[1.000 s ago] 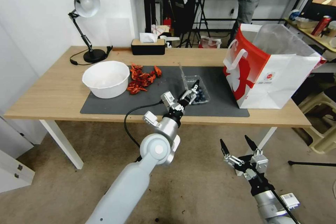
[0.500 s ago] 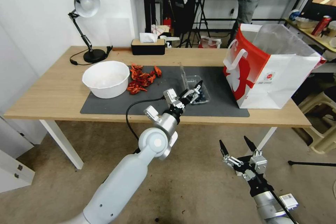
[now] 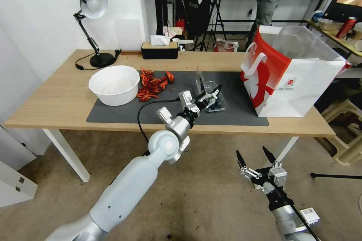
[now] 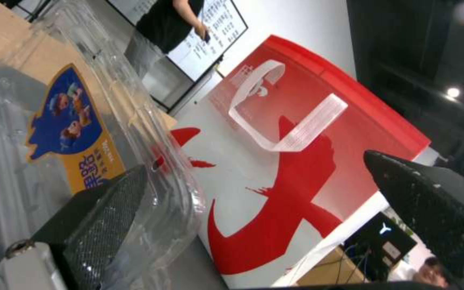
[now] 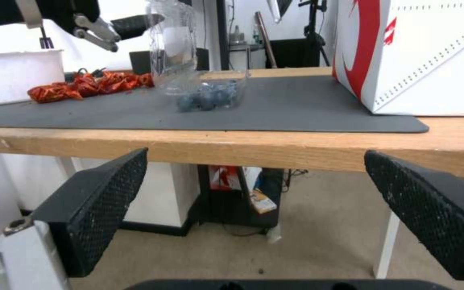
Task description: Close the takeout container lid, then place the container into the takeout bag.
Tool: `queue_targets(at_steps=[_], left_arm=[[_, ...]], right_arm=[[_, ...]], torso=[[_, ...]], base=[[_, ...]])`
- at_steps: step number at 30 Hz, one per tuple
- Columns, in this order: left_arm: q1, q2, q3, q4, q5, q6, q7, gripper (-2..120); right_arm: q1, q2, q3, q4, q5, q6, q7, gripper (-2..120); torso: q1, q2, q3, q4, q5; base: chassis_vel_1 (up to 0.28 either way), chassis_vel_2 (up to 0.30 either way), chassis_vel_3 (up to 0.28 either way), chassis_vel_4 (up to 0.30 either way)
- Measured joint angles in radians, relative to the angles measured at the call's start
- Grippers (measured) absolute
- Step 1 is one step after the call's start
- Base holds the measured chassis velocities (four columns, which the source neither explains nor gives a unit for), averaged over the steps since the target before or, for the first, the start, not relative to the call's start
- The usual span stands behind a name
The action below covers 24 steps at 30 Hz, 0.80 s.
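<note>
A small clear takeout container (image 3: 214, 102) of dark blueberries sits on a dark grey mat (image 3: 113, 115), right of the mat's middle, on a wooden desk (image 3: 56, 98). Its lid (image 3: 198, 78) is not yet shut: the clear hinged half stands nearly upright along the container's left edge, and in the left wrist view it carries a blue and yellow sticker. The left gripper (image 3: 209, 96) reaches in from the near side and hovers at the container with its black fingers spread wide; in the left wrist view one finger lies right against the left face of the lid, the other stands well apart on the bag side, and nothing is clamped between them. The takeout bag (image 3: 290, 79), large, red and white with white loop handles and a clear liner, stands open-topped on the right end of the desk, just beside the mat's right edge and near the container. The step in hand appears to be the first one, closing the lid. The next move likely calls for pushing the upright lid rightward and down over the berries until it seats, pressing gently so the light box does not skid along the mat. The right gripper (image 3: 257, 162) waits low, below and in front of the desk's near edge, fingers wide apart and holding nothing. Farther left on the mat lie red crayfish shells (image 3: 152, 83) and a large white bowl (image 3: 114, 84).
</note>
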Motion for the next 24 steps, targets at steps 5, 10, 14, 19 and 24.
queue_targets(at_steps=[5,10,14,19,24], left_arm=[[-0.036,-0.011,0.019,0.027,-0.006,0.009,0.001,100],[-0.074,-0.026,0.033,0.059,-0.015,0.015,0.001,100],[-0.096,-0.034,0.052,0.081,-0.016,0.022,0.002,100],[-0.115,-0.046,0.066,0.103,-0.026,0.03,0.002,100],[-0.137,-0.056,0.084,0.129,-0.039,0.048,-0.009,100]], right_arm=[[0.002,-0.001,0.0,0.0,0.0,0.0,0.001,100],[0.003,-0.001,0.001,0.0,0.0,0.0,0.002,100],[0.005,-0.002,0.001,0.0,0.001,-0.001,0.002,100],[0.006,-0.002,0.0,0.0,0.001,-0.002,0.002,100],[0.006,-0.006,0.0,0.0,0.002,-0.003,0.003,100]], torso=[[0.0,0.0,0.0,-0.0001,0.0],[0.0,0.0,0.0,-0.0001,0.0],[0.0,0.0,0.0,0.0,0.0],[0.0,0.0,0.0,-0.0001,0.0],[0.0,0.0,0.0,0.0,0.0]], base=[[0.0,0.0,0.0,0.0],[0.0,0.0,0.0,0.0],[0.0,0.0,0.0,0.0],[0.0,0.0,0.0,0.0],[0.0,0.0,0.0,0.0]])
